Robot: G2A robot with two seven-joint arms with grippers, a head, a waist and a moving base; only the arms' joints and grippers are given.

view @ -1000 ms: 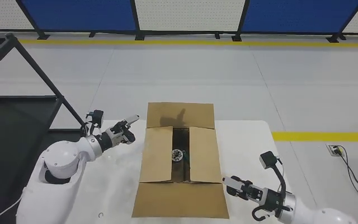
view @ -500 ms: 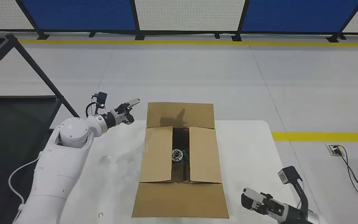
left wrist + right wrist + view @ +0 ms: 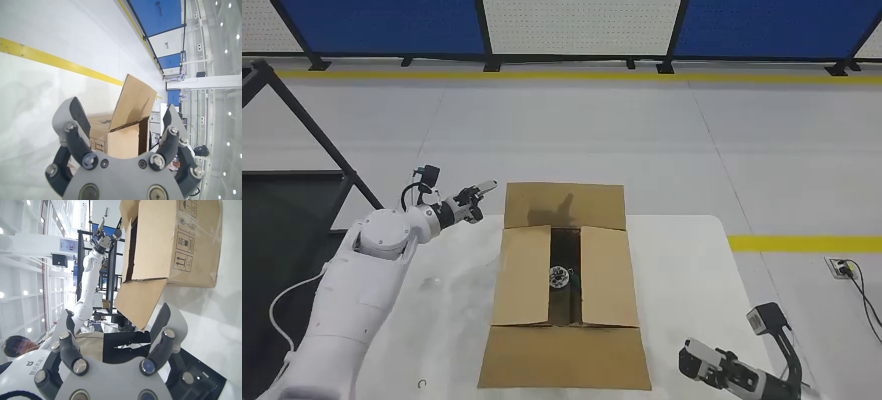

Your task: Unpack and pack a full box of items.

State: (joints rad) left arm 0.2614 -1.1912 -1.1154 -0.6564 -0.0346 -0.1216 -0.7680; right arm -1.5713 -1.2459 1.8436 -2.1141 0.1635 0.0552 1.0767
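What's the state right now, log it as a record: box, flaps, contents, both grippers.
box: cardboard box, mid white table
flaps: near flap and far flap folded out; side flaps partly over the opening, gap between them
contents: small light round item seen through the gap; rest hidden
left gripper: open, empty, by the box's far left corner
right gripper: open, empty, off the box's near right corner

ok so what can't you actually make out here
Box contents: in the top view the inner flaps cover most of the opening; the one item in the gap is too small to identify.
Right arm behind its claw: cut off by the top view's bottom edge.
Box interior in both wrist views: hidden by its walls and flaps.
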